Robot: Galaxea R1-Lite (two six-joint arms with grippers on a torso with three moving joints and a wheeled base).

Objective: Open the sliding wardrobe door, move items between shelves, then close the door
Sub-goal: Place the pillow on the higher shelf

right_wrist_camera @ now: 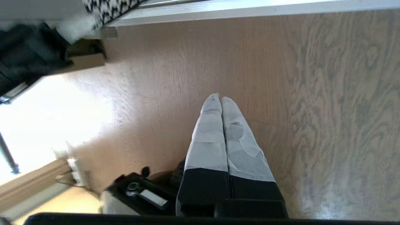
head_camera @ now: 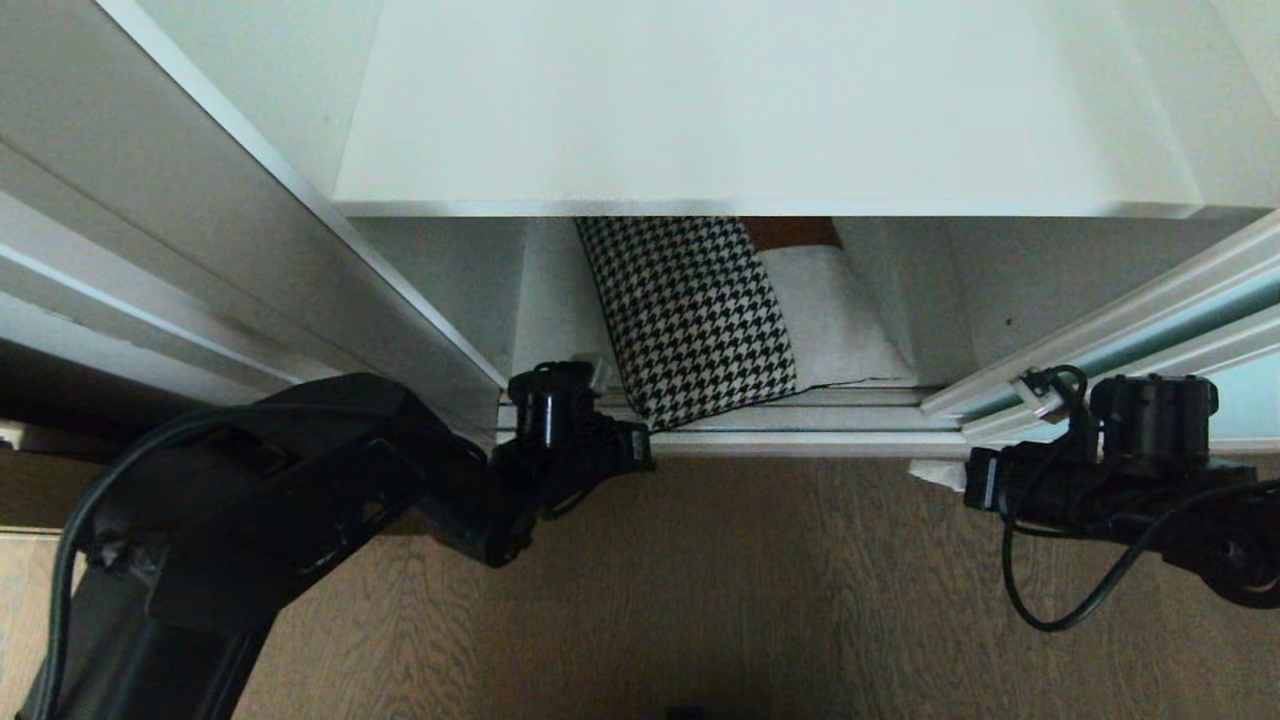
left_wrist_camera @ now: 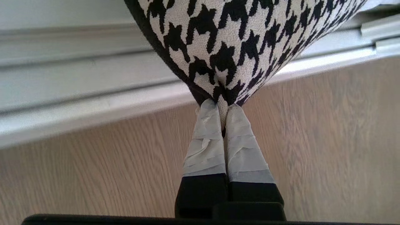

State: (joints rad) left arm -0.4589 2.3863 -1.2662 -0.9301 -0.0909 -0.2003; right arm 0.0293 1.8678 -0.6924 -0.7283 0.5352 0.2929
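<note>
Looking down from our head camera, we see the wardrobe's white side panel (head_camera: 150, 200) at far left, slanting toward the grey-brown wood-grain floor (head_camera: 780, 580). Our left arm reaches in from the lower left, and our left gripper (head_camera: 640, 445) sits at the wardrobe's threshold. In the left wrist view its tape-wrapped fingers (left_wrist_camera: 206, 140) are pinched tight on the bottom corner of the cushion (head_camera: 700, 310), the houndstooth fabric bunched between the tips.

The cushion lies in the lower compartment, houndstooth half toward the left, a brown patch over a cream patch toward the right. Its near corner hangs out over the silver-white bottom track (head_camera: 800, 425), above the floor. A white shelf (head_camera: 760, 110) spans the opening above it and hides the cushion's far part.

Further right, the sliding wardrobe door (head_camera: 1150, 320) shows as a frosted blue-green strip in a pale metal frame, drawn aside to the right of the opening. Our right gripper (right_wrist_camera: 220, 98) hangs low at far right, just in front of the door's frame. Its taped fingers are pressed together, holding nothing, above bare floor.
</note>
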